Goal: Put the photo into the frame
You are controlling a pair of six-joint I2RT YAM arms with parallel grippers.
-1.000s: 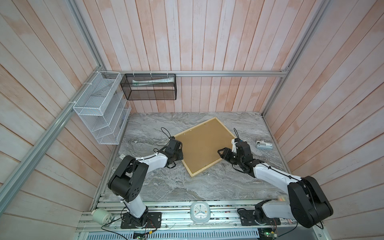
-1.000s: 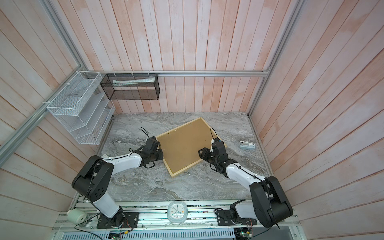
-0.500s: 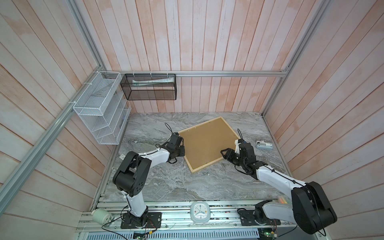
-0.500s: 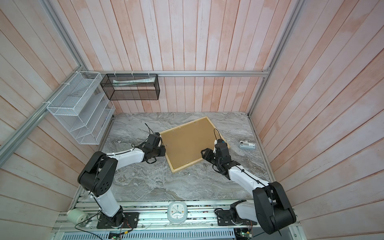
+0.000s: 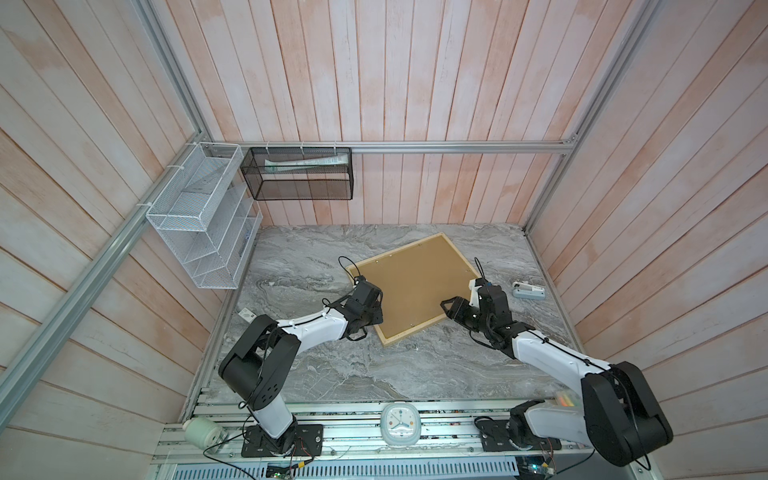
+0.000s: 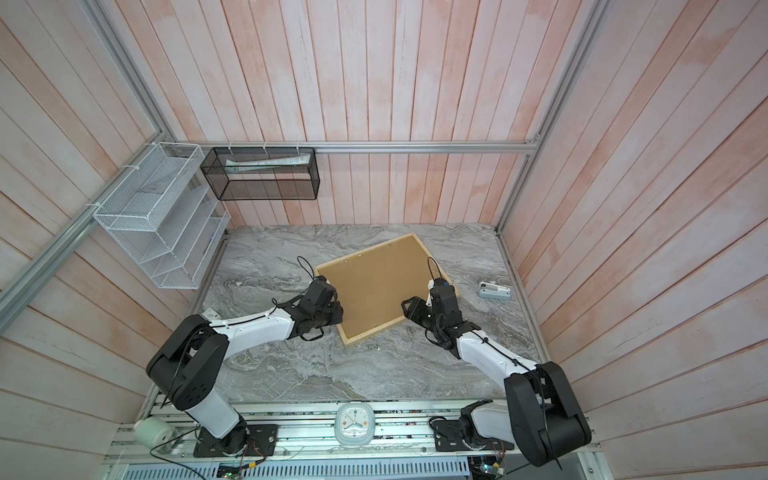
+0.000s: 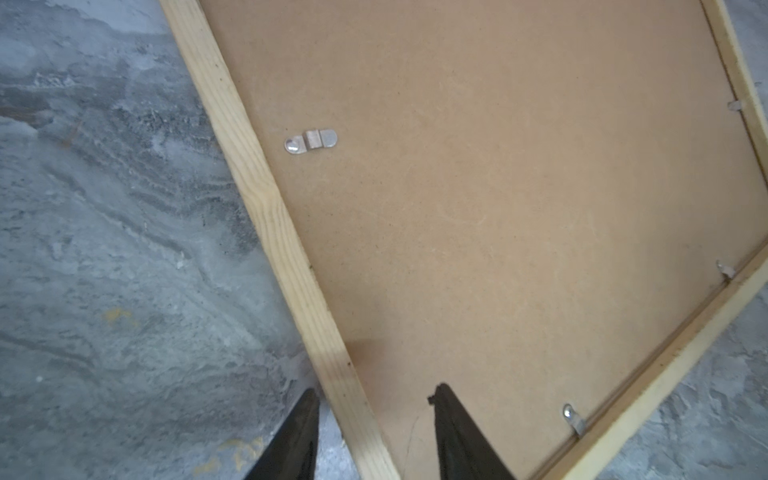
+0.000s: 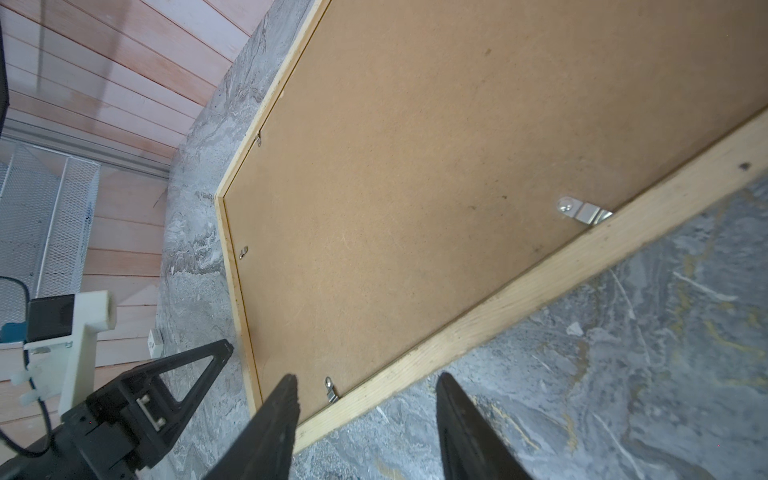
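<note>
Lying flat, back side up, on the grey marbled surface (image 5: 332, 365), right of centre and toward the rear wall: the frame (image 7: 270, 216), pale wood strips, turned at an angle so that one corner points toward the arm bases. Set inside it, filling the opening: a plain brown backing board (image 5: 409, 286), with small metal tabs (image 7: 311, 140) spaced along its edges. The photo is hidden; whether it lies beneath the board cannot be told. Left arm (image 5: 309, 328): reaches to the frame's left side, close to the near corner. Left jaws: released, spread wider than the wood strip and straddling it, one finger over the bare surface just beside the strip, the other over the board, as the left wrist view shows. Right arm (image 5: 540, 349): reaches to the frame's near right edge. Right jaws: released, likewise astride the strip, one finger over the board near a tab, the other over the surface, with a gap on either side. Also on the surface: a small white-and-grey device (image 5: 528, 291), near the right wall and apart from the frame. On the front rail between the arm bases: a white clock (image 5: 401, 424). On the walls: a white wire rack (image 5: 199, 216) at left, a black mesh basket (image 5: 301, 172) at rear holding paper.
</note>
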